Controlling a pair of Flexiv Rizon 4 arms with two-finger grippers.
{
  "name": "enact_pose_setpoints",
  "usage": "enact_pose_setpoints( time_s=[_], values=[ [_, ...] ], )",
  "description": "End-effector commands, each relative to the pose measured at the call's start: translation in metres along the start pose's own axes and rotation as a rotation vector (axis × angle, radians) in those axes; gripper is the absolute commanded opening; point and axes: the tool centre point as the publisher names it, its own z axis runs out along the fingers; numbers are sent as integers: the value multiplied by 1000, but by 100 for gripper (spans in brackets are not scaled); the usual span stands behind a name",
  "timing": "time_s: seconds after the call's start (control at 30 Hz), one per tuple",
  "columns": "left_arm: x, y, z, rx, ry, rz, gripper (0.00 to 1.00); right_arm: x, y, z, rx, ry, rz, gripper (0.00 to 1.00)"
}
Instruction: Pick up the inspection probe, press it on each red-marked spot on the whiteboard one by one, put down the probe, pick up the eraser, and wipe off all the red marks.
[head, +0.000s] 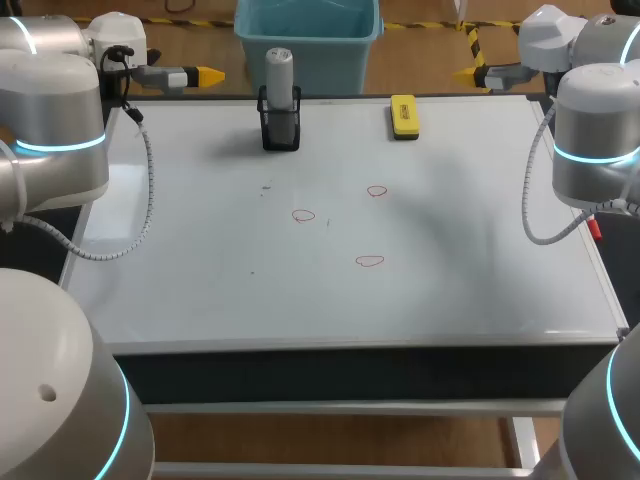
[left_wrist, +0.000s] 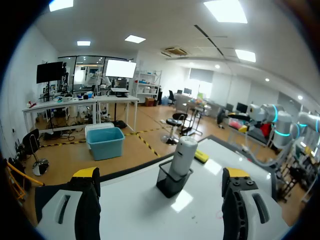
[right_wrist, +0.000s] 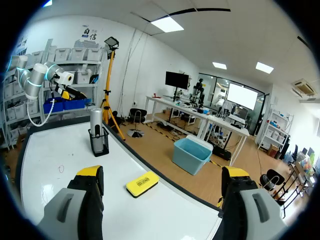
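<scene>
Pretty standard lab space: white walls (right_wrist: 145, 60), brown wood-look floor (right_wrist: 155, 145) with yellow-black tape lines (left_wrist: 148, 145), bright panel lights (left_wrist: 226, 10) in the ceiling (left_wrist: 165, 30). A teal plastic bin (head: 308, 45) sits on the floor. White desks (left_wrist: 75, 102) with monitors (left_wrist: 50, 72) stand further back, plus shelving (right_wrist: 82, 67) full of storage boxes (right_wrist: 77, 54) and a yellow tripod lamp (right_wrist: 108, 85).

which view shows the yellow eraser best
The right wrist view: the flat yellow block eraser lies whole and close on the whiteboard. The head view shows it smaller, at the board's far edge. The left wrist view shows only a yellow sliver beyond the black probe holder.
</scene>
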Motion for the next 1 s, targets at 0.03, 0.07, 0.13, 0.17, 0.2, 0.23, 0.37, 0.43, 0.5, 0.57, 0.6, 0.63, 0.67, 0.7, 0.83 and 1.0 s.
enact_pose_setpoints(
  time_s=[0.03, 0.07, 0.13, 0.17, 0.2, 0.23, 0.37, 0.43, 0.5, 0.57, 0.6, 0.63, 0.67, 0.7, 0.83, 1.0],
  values=[
    [0, 0, 0, 1, 0, -1, 100, 0, 0, 0, 1, 1, 0, 100],
    [0, 0, 0, 1, 0, -1, 100, 0, 0, 0, 1, 1, 0, 100],
    [0, 0, 0, 1, 0, -1, 100, 0, 0, 0, 1, 1, 0, 100],
    [0, 0, 0, 1, 0, -1, 100, 0, 0, 0, 1, 1, 0, 100],
    [0, 0, 0, 1, 0, -1, 100, 0, 0, 0, 1, 1, 0, 100],
    [0, 0, 0, 1, 0, -1, 100, 0, 0, 0, 1, 1, 0, 100],
    [0, 0, 0, 1, 0, -1, 100, 0, 0, 0, 1, 1, 0, 100],
    [0, 0, 0, 1, 0, -1, 100, 0, 0, 0, 1, 1, 0, 100],
    [0, 0, 0, 1, 0, -1, 100, 0, 0, 0, 1, 1, 0, 100],
    [0, 0, 0, 1, 0, -1, 100, 0, 0, 0, 1, 1, 0, 100],
    [0, 0, 0, 1, 0, -1, 100, 0, 0, 0, 1, 1, 0, 100],
    [0, 0, 0, 1, 0, -1, 100, 0, 0, 0, 1, 1, 0, 100],
    [0, 0, 0, 1, 0, -1, 100, 0, 0, 0, 1, 1, 0, 100],
    [0, 0, 0, 1, 0, -1, 100, 0, 0, 0, 1, 1, 0, 100],
    [0, 0, 0, 1, 0, -1, 100, 0, 0, 0, 1, 1, 0, 100],
    [1, 1, 14, -2, 84, 47, 100, 0, 0, 0, 1, 1, 0, 100]
  ],
)
